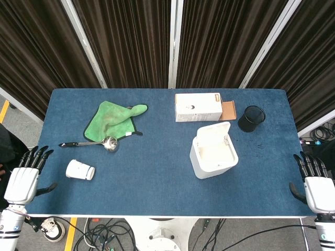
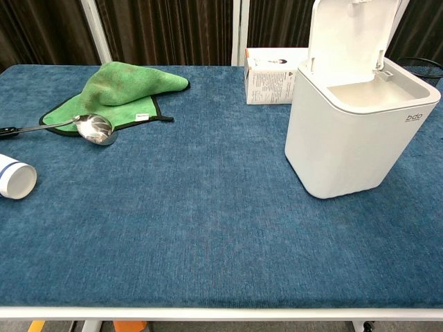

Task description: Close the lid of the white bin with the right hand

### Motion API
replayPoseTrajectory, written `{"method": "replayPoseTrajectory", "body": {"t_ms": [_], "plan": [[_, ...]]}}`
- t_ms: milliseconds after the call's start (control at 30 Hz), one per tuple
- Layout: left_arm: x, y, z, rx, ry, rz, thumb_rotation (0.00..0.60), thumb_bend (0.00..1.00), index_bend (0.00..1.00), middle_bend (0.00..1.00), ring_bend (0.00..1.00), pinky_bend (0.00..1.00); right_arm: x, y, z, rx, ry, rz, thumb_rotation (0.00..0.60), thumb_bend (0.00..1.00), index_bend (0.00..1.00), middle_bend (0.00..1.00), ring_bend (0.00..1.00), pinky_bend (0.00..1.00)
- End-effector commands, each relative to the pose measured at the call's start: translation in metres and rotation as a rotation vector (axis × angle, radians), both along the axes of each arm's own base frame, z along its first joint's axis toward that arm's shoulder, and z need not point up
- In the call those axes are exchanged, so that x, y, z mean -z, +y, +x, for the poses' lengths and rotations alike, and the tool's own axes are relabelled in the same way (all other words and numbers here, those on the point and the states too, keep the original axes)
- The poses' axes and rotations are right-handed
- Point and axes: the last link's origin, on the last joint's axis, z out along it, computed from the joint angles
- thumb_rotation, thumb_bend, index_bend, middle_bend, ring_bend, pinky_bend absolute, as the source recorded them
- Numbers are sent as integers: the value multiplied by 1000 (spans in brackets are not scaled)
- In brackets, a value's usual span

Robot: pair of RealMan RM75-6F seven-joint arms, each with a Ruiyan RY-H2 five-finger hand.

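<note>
White plastic, square in shape, the small bin (image 1: pixel 213 154) stands right of the centre of the head view on the blue felt-covered table (image 1: pixel 157 172). Its hinged lid (image 1: pixel 214 132) is up and open, so the task is not yet begun. In the chest view the lid (image 2: pixel 349 34) rises almost vertical at the upper right of the frame.

At the lower right corner of the head view the robot's right hand (image 1: pixel 316 185) rests at the table edge, well apart from the bin, fingers spread and holding nothing. At the lower left corner the left hand (image 1: pixel 23 178) is also released and empty.

I judge the main risk to be the bin itself: it looks light, and a push on the upright lid from the side could slide or tip it instead of folding the lid down. Just above the bin lie a white cardboard box (image 1: pixel 198 107) and a black mesh cup (image 1: pixel 252 118) (both near the path of a wide reach), which the arm could knock.
</note>
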Motion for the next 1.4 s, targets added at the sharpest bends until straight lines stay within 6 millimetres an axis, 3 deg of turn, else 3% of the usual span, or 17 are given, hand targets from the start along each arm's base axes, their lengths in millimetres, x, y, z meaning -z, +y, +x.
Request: {"method": "replayPoseTrajectory", "body": {"t_ms": [33, 333, 567, 733, 900, 1033, 1233, 1400], "plan": [[0, 0, -1, -4, -2, 1, 600, 0, 128, 85, 7, 118, 0, 0, 1, -3, 0, 0, 600, 270, 0, 0, 0, 0], [0, 1, -1, -9, -7, -5, 600, 0, 128, 85, 7, 118, -3, -2, 5, -22, -17, 5, 600, 270, 0, 0, 0, 0], [4, 0, -3, -8, -4, -18, 600, 0, 128, 85, 7, 118, 1, -14, 24, -92, -4, 49, 600, 270, 0, 0, 0, 0], [6, 0, -4, -10, -9, -22, 600, 0, 128, 85, 7, 118, -3, -35, 66, -204, 9, 90, 600, 270, 0, 0, 0, 0], [7, 1, -5, -11, -11, -30, 600, 0, 128, 85, 7, 118, -10, -59, 116, -276, -3, 159, 600, 376, 0, 0, 0, 0], [7, 0, -8, -17, -15, -29, 600, 0, 128, 85, 7, 118, -13, -78, 152, -336, 17, 184, 600, 393, 0, 0, 0, 0], [7, 1, -10, -19, -19, -30, 600, 0, 128, 85, 7, 118, 1, -108, 205, -408, 7, 226, 600, 381, 0, 0, 0, 0], [6, 0, -12, -27, -22, -27, 600, 0, 128, 85, 7, 118, 16, -133, 232, -389, -18, 302, 600, 370, 0, 0, 0, 0]]}}
